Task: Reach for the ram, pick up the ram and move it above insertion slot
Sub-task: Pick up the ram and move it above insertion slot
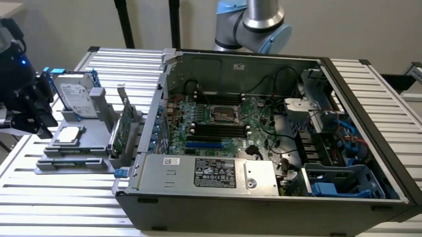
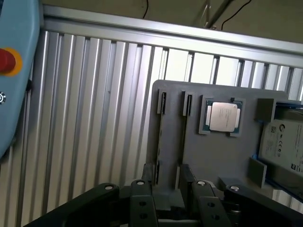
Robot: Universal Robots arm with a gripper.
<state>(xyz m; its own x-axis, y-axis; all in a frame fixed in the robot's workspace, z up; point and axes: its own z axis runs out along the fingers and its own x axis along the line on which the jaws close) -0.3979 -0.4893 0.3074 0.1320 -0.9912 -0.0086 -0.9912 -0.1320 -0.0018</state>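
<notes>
My gripper (image 2: 173, 203) hangs open over the near edge of a grey holder plate (image 2: 227, 156); its dark fingers (image 2: 142, 201) stand apart with nothing between them. Two thin dark strips run edge-on along the plate just ahead of the fingers. The nearer one looks like the ram (image 2: 161, 137), though I cannot tell its colour from this angle. In the exterior view the gripper (image 1: 26, 121) is at the far left, beside the same holder plate (image 1: 72, 148). The insertion slot (image 1: 218, 129) is one of several parallel black sockets on the motherboard inside the open computer case (image 1: 264, 197).
On the holder plate lie a silver processor chip (image 2: 222, 117) and a hard drive (image 2: 284, 146). A green expansion card (image 1: 122, 128) stands upright on the plate, at its side next to the case. A blue slot (image 1: 201, 145) and the square CPU socket (image 1: 221, 114) flank the black sockets. A red button (image 2: 5, 61) sits on a blue panel.
</notes>
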